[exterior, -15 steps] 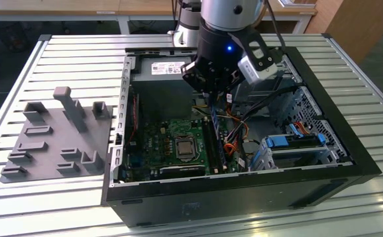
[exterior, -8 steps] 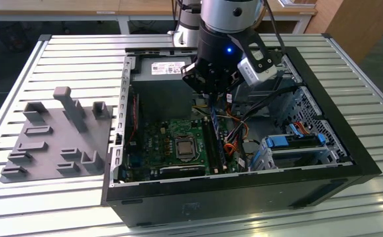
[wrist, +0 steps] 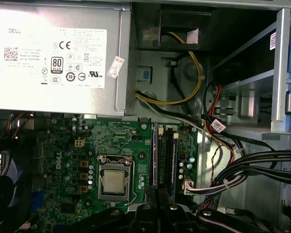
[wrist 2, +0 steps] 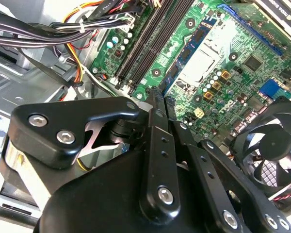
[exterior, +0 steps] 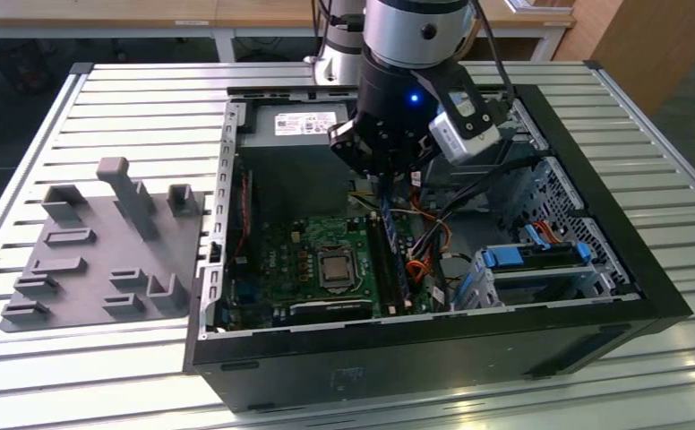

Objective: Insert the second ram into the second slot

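Pincer is positioned low inside the open computer case, which sits on the slatted table. It is over the far end of the memory slots. Its fingers are drawn together to a bare sliver and the blue memory stick is seen projecting from between them. In the first wrist view the second ram appears as a thin dark-blue edge. It stands upright along the slot nearest the processor socket, in line with the fingertips. A neighbouring stick stands just beside it. Depth of seating cannot be determined. Assessment: sound seating requires force straight down in the stick's own plane, with no lean toward the neighbouring stick and both ends sinking evenly. A one-ended push risks a tilted stick and a flexed motherboard. The cable bundle lies near the slots and should be kept clear of the pincer's flank.
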`<state>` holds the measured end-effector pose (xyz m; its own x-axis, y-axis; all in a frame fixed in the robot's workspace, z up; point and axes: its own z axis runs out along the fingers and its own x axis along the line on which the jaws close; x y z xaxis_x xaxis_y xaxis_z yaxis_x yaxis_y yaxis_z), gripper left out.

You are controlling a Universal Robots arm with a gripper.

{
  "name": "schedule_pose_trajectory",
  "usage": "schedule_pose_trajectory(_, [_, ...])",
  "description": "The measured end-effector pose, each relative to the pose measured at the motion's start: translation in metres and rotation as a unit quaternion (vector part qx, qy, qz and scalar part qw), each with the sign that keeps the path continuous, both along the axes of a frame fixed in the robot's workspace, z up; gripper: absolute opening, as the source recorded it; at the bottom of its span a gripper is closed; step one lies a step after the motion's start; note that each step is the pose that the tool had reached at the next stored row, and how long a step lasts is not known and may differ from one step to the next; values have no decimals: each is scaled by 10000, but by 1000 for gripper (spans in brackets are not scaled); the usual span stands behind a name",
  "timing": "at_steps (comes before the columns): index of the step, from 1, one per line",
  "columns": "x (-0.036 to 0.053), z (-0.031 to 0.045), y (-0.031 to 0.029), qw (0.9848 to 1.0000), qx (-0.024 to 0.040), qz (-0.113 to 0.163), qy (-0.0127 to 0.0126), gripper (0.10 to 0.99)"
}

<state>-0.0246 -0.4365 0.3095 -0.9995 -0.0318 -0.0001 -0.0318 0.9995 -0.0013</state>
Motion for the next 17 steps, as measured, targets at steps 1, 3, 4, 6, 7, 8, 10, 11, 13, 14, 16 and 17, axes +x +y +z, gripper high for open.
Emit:
schedule_pose_trajectory(1, [0,-2,0,10000,0,0,0,129])
schedule_pose_trajectory(3, [0,-6,0,10000,0,0,0,129])
schedule_pose_trajectory(4, [0,-8,0,10000,0,0,0,129])
schedule_pose_trajectory(6, [0,-11,0,10000,0,0,0,129])
schedule_pose_trajectory(7, [0,-13,-1,10000,0,0,0,129])
schedule_pose_trajectory(8, [0,-16,0,10000,0,0,0,129])
schedule_pose_trajectory(10, [0,-18,-1,10000,-1,0,0,129])
schedule_pose_trajectory(11, [0,-20,-1,10000,-1,0,0,129])
schedule_pose_trajectory(13, [0,-24,-1,10000,0,0,0,129])
schedule_pose_trajectory(14, [0,-24,-1,10000,-3,0,0,129])
schedule_pose_trajectory(16, [0,-24,-2,10000,-6,0,1,129])
schedule_pose_trajectory(17, [0,-31,-12,10000,-6,0,0,129])
